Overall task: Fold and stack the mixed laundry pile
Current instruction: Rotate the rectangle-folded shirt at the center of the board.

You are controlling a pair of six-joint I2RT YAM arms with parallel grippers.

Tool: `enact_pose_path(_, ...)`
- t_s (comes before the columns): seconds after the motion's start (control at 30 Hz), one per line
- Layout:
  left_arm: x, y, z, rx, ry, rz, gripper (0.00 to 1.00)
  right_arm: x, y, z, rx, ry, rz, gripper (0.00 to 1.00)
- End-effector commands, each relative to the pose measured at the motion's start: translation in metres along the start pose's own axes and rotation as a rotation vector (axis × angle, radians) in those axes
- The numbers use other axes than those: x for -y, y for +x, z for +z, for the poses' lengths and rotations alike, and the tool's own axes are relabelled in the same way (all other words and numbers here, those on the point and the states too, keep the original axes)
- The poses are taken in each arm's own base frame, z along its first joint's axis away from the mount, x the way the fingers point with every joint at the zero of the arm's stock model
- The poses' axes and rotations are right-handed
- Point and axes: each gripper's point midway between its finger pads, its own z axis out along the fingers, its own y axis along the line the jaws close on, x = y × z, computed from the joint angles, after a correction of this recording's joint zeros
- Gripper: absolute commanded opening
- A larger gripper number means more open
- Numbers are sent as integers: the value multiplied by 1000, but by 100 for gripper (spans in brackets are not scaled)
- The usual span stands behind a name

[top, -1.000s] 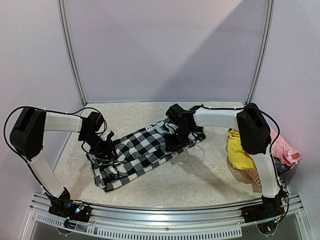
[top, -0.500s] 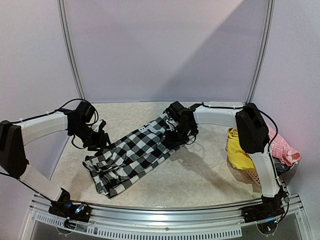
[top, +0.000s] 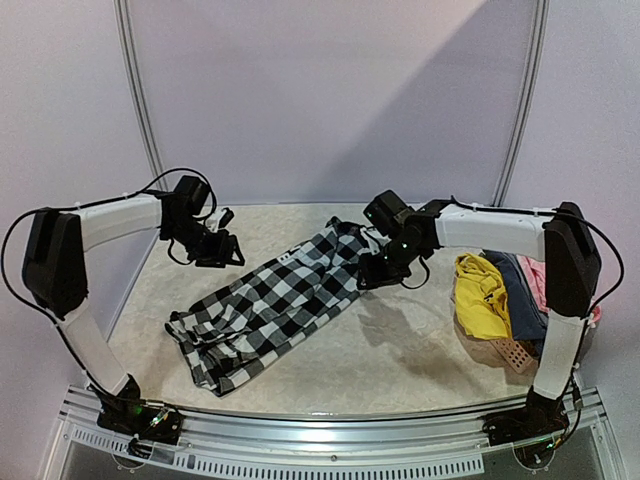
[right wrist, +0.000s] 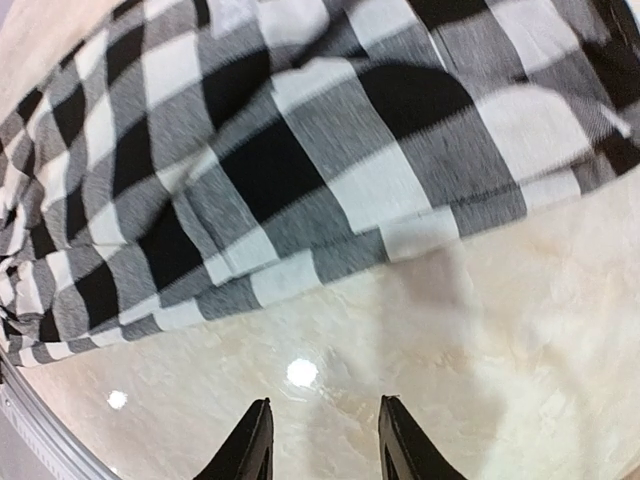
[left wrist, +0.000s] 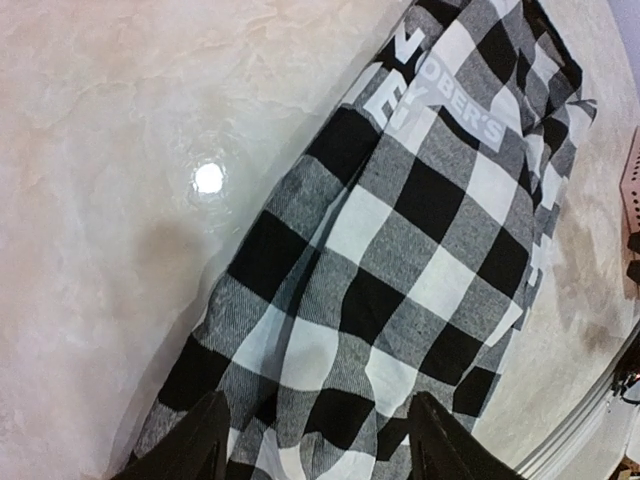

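Observation:
The black-and-white checked shirt [top: 275, 305] lies flat and diagonal across the middle of the table, rumpled at its near-left end. My left gripper [top: 226, 250] hovers off the shirt's far-left edge. In the left wrist view it is open [left wrist: 318, 400], checked cloth [left wrist: 400, 250] spread below it and nothing between the fingers. My right gripper [top: 374, 272] is at the shirt's far-right end. In the right wrist view it is open [right wrist: 325, 400] over bare table, the shirt's hem [right wrist: 300, 260] just ahead. The remaining garments of the pile sit at the right: yellow [top: 478, 298], blue-grey [top: 515, 290], pink [top: 535, 275].
A salmon perforated basket [top: 515, 355] sits under the garments at the right edge, close to the right arm's base. Pale walls with metal posts [top: 140, 110] close the back and sides. A metal rail [top: 320, 435] runs along the near edge.
My left gripper opened, let go of the shirt's left edge and moved up and back. The right arm swung right, off the shirt's end, uncovering the garments at the right.

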Motion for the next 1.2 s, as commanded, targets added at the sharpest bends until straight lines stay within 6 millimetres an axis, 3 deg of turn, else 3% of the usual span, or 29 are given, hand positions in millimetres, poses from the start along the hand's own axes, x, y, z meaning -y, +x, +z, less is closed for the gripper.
enact_pose_path(0.0, 7, -6, 20, -43, 40, 59, 61, 15, 16, 4, -14, 48, 57, 36)
enact_pose_path(0.2, -7, 9, 49, -164, 18, 93, 59, 19, 25, 18, -49, 48, 88, 36)
enact_pose_path(0.43, -19, 32, 65, -244, -5, 85, 57, 17, 27, 44, -90, 18, 93, 34)
enact_pose_path(0.77, -34, 60, 66, -308, -64, 56, 54, 15, 21, 74, -123, -22, 107, 33)
enact_pose_path(1.17, -37, 99, 53, -365, -79, -43, 51, 5, -7, 108, -107, -96, 105, 30)
